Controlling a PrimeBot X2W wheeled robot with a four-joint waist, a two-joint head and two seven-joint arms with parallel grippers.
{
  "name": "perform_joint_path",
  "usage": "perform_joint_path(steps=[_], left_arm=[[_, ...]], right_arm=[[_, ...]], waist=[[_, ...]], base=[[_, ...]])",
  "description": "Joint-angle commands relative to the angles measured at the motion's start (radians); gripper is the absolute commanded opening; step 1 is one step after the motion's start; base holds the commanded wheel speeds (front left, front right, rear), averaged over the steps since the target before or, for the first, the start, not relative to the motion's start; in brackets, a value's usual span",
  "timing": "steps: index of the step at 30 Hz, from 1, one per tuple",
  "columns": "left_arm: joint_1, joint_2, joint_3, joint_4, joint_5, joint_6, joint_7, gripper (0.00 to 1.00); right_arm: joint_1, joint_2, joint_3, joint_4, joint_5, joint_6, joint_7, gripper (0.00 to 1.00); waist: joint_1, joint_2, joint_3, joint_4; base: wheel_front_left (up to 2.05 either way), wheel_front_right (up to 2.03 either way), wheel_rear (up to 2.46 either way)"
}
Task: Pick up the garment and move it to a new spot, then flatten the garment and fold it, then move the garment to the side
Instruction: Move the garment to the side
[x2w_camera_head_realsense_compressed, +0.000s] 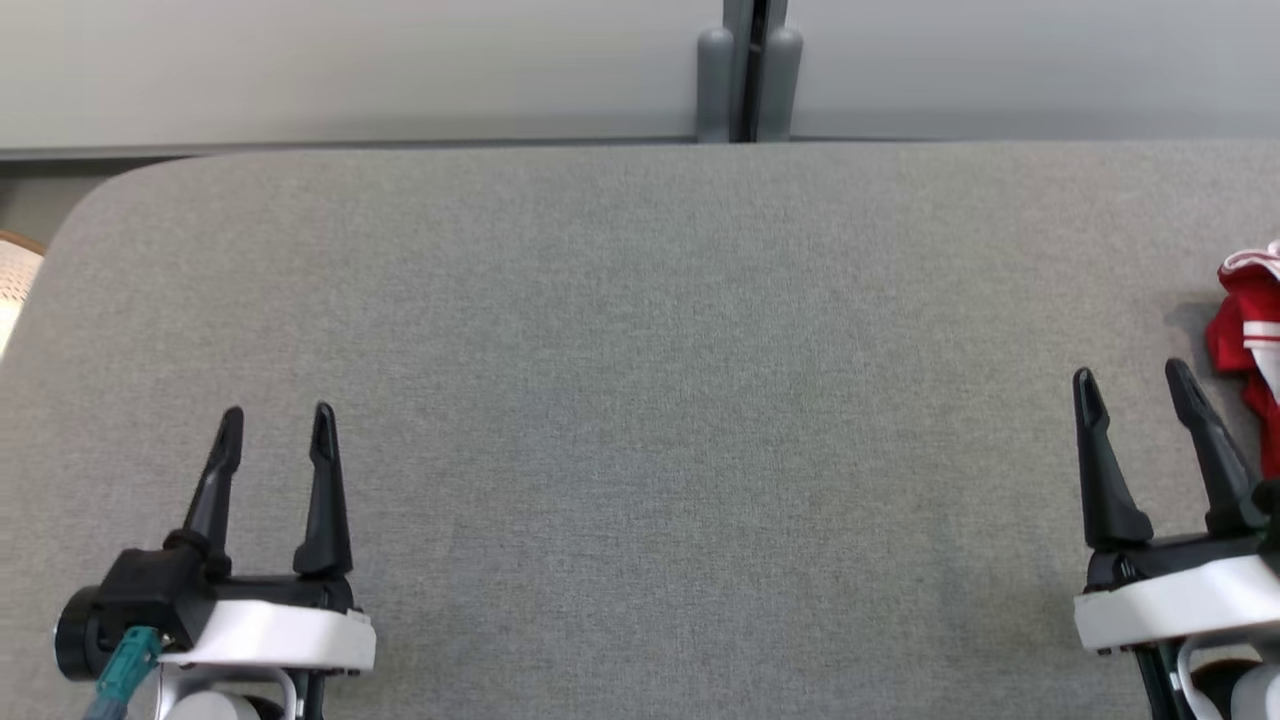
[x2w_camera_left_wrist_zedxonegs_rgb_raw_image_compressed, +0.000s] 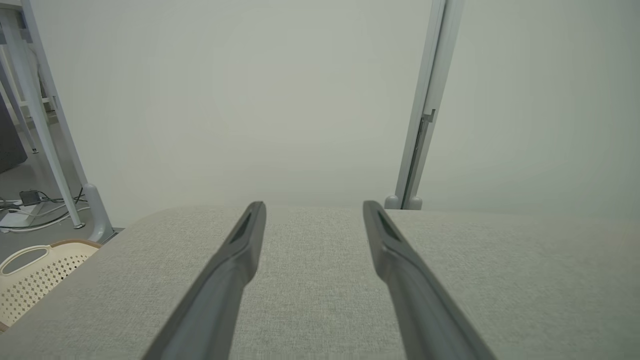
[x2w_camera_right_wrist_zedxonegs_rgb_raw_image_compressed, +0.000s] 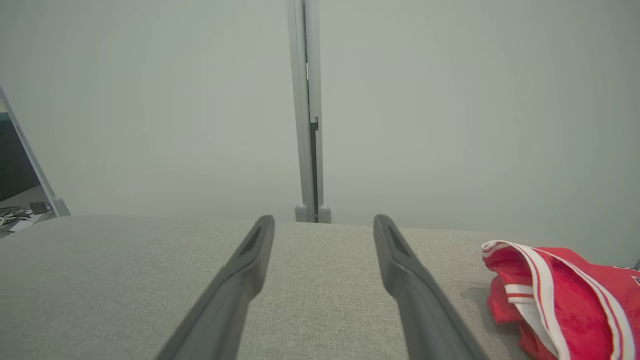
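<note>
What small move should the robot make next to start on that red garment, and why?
Probably swing the right gripper to its right, over the crumpled red and white garment. Both grippers hover open and empty above the grey fabric-covered table. The garment lies bunched at the right of the table, just beside the right gripper's fingers and far from the left gripper.

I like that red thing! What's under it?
The red garment lies crumpled on the grey table, with its shadow beside it. Whatever is right beneath the cloth is covered, and part of the garment runs out of view.
</note>
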Motion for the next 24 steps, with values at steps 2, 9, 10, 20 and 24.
perform_joint_path(steps=[2,9,10,20,24], left_arm=[[0.029,0.002,-0.004,0.023,0.017,-0.015,-0.003,1.00],[0.086,0.003,-0.023,0.065,0.023,-0.025,-0.002,1.00],[0.097,0.004,-0.026,0.071,0.024,-0.026,-0.002,1.00],[0.140,0.020,-0.042,0.088,0.019,-0.027,0.023,1.00],[0.145,0.024,-0.046,0.091,0.016,-0.025,0.028,1.00]], right_arm=[[0.045,-0.005,-0.001,-0.008,-0.002,-0.002,0.018,1.00],[0.130,-0.001,-0.005,-0.001,0.012,-0.002,0.042,1.00],[0.142,0.000,-0.007,0.002,0.015,-0.002,0.045,1.00],[0.195,0.011,-0.012,-0.011,0.026,-0.002,0.062,1.00],[0.204,0.016,-0.015,-0.013,0.022,-0.002,0.066,1.00]], waist=[[0.0000,-0.0001,-0.060,0.012],[0.0000,-0.0001,-0.148,0.001],[0.0000,-0.0001,-0.163,-0.001],[0.0000,-0.0001,-0.208,-0.010],[0.0000,-0.0001,-0.212,-0.012]], base=[[0.00,0.00,0.00],[0.00,0.00,0.00],[0.00,0.00,0.00],[0.00,0.00,0.00],[0.00,0.00,0.00]])
